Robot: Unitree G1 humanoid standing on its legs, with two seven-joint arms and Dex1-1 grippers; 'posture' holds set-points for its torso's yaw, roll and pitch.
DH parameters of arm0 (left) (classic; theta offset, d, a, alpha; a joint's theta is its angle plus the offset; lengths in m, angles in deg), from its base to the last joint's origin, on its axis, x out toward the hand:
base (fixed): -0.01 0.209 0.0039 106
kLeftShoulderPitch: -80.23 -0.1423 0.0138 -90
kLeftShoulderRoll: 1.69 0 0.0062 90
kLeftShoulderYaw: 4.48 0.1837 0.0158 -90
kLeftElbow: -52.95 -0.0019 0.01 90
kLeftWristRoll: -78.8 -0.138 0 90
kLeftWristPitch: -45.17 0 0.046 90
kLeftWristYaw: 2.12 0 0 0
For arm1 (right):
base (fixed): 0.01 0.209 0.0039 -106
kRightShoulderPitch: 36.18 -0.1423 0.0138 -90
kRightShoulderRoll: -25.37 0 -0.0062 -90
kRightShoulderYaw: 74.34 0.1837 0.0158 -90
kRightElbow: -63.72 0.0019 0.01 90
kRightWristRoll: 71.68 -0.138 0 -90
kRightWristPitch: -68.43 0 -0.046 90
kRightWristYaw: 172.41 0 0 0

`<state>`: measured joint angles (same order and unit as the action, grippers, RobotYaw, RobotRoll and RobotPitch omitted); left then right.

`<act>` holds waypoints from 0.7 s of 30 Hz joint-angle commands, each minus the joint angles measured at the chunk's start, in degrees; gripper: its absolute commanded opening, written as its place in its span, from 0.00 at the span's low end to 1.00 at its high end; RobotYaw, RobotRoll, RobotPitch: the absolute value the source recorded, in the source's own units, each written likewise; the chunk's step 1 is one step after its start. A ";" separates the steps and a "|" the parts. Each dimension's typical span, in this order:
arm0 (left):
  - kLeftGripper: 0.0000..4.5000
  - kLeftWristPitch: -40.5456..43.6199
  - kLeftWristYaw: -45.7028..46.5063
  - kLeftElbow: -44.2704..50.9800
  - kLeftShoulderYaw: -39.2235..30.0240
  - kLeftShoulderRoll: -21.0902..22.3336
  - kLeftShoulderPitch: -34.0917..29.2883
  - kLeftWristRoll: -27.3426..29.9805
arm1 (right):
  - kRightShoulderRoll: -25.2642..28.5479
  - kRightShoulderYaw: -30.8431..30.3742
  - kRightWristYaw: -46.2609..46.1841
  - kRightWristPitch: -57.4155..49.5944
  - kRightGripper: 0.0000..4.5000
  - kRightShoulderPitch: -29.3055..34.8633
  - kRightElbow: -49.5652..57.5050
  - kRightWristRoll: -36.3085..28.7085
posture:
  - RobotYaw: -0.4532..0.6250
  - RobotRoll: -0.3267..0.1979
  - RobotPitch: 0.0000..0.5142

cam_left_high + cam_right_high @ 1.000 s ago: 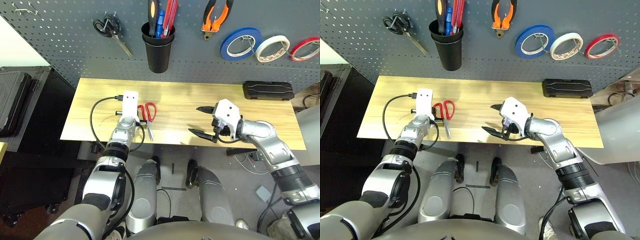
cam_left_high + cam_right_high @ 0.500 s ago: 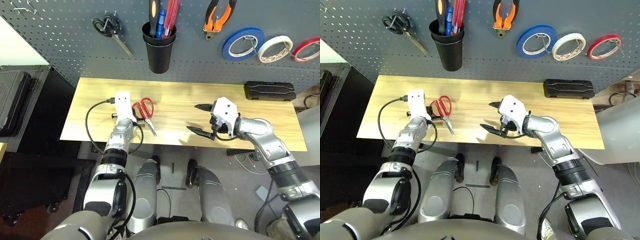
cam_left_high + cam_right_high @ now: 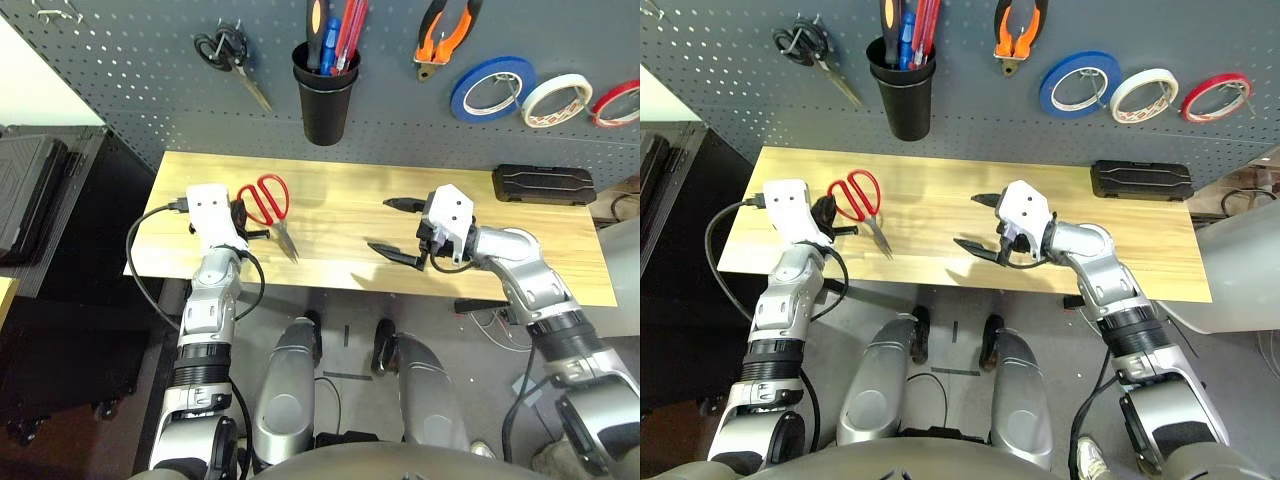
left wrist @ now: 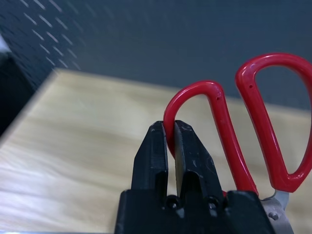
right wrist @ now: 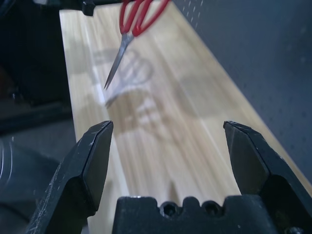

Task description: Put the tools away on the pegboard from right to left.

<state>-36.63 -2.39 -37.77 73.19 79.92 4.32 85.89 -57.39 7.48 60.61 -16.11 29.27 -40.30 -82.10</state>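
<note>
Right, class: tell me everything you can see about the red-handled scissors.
The red-handled scissors have two glossy red loop handles, plastic by the look, and slim silver metal blades closed together to a point. The left hand is shut on one handle loop, its black fingers pinching the red rim. The scissors are off the wooden table, casting a shadow on it, handles up, blades slanting down toward the robot's right. Nothing else touches them.

Silver arms, blk-fingered tools (image 3: 396, 228), white housings
</note>
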 commanded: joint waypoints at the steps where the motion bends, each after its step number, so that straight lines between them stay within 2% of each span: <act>1: 0.01 -2.78 -1.05 4.21 -0.72 -0.42 -1.81 1.90 | -0.58 2.48 1.00 1.01 1.00 -0.27 -0.77 -3.17 | 0.66 0.62 0.49; 6: 0.01 -4.14 -2.55 9.02 -2.19 -0.92 -2.06 6.17 | -0.14 5.39 2.94 -1.34 1.00 -0.25 1.37 -7.74 | 0.67 0.62 0.48; 12: 0.01 -3.34 -2.63 12.39 -3.18 -0.23 -1.96 8.02 | 1.55 8.32 5.64 -4.49 1.00 0.08 5.96 -13.31 | 0.67 0.62 0.48; 21: 0.01 -1.77 -1.98 13.83 -4.15 1.75 1.75 9.29 | 4.45 13.88 6.14 -9.64 1.00 -1.25 11.25 -20.36 | 0.65 0.62 0.46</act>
<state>-39.04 -4.52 -25.96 69.64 81.47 5.95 94.52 -53.83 19.89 66.36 -24.60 27.92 -30.65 -100.99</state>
